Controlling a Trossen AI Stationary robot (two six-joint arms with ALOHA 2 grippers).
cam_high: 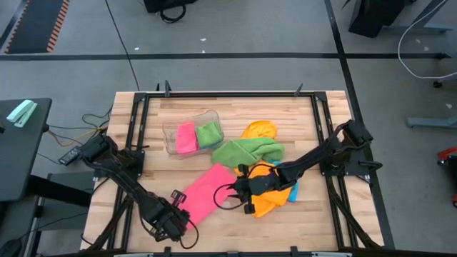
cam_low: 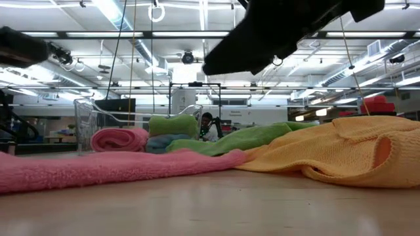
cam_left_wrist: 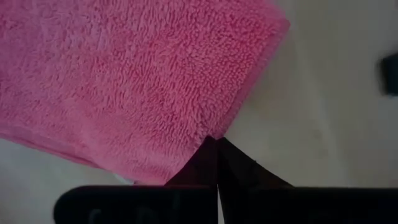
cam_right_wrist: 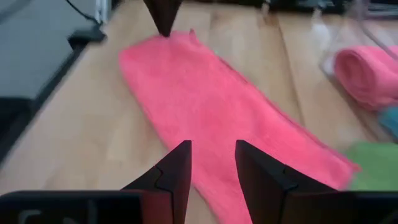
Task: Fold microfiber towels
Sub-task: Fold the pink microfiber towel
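Where the room's grey floor surrounds it, the light wooden table (cam_high: 178, 107) with its black frame carries everything, its planks smooth and pale. Largest of the cloths, the pink towel (cam_high: 207, 191) lies flat as a long fuzzy rectangle near the front edge, with the orange towel (cam_high: 275, 200) rumpled beside it and the green towel (cam_high: 246, 151) draped in a loose band behind them. Farther back stands the clear plastic tub (cam_high: 171, 139), holding a rolled pink cloth (cam_high: 186, 138) and a folded green cloth (cam_high: 209, 133) side by side. At the pink towel's near corner the left gripper (cam_left_wrist: 216, 144) has its fingers pinched together on the towel's hem, while the right gripper (cam_right_wrist: 212, 163), fingers narrowly parted and empty, hovers above the towel's other end.
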